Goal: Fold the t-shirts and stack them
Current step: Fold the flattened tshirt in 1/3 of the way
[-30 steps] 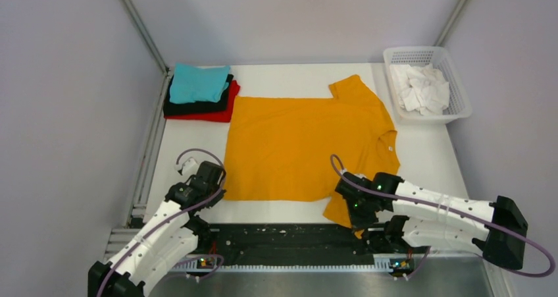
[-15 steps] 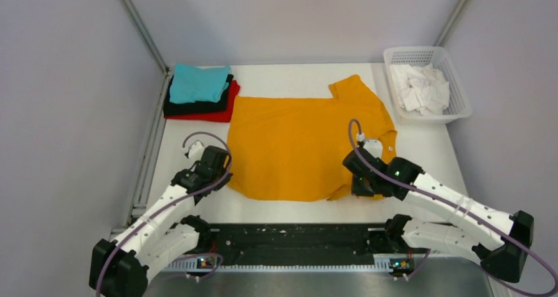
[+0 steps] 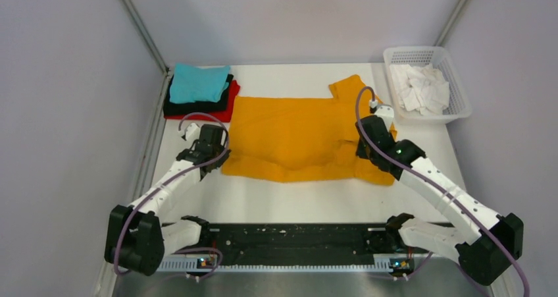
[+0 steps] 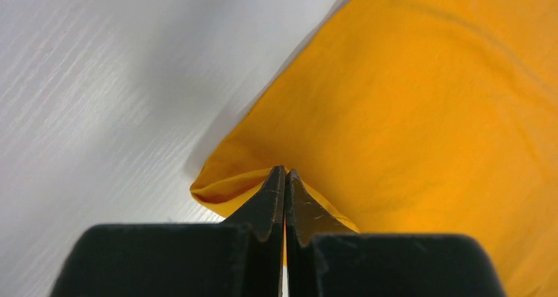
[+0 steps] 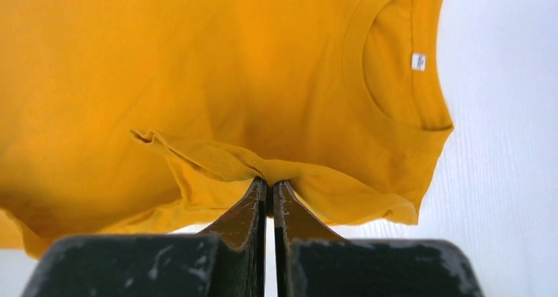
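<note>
The left hand (image 4: 284,173) and right hand (image 5: 268,182) are each clamping tight on the mustard-orange t-shirt (image 3: 289,139) at its near edge — the fold is needing level, matched travel.

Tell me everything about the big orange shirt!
The orange t-shirt is plain, soft-looking cloth with short sleeves, a round collar and a small white tag. It lies on the white table, near edge lifted and wrinkled. The left gripper pinches one near corner; the right gripper pinches a hemmed edge near the collar.
</note>
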Robot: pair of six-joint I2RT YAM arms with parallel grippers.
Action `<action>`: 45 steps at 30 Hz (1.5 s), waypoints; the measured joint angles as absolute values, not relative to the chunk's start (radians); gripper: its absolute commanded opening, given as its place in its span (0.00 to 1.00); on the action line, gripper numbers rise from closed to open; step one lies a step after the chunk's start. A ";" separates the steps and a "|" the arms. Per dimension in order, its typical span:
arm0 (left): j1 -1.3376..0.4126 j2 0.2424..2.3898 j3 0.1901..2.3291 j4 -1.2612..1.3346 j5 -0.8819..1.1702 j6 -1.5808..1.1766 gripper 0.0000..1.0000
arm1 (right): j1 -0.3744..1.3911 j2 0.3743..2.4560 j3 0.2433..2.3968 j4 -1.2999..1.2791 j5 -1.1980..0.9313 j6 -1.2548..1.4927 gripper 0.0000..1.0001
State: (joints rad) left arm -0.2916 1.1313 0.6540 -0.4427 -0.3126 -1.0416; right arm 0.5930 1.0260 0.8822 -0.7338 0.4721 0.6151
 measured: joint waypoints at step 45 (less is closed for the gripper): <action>-0.221 1.388 0.890 -0.314 -0.290 -0.931 0.99 | 0.355 1.726 1.240 -0.308 0.425 0.139 0.99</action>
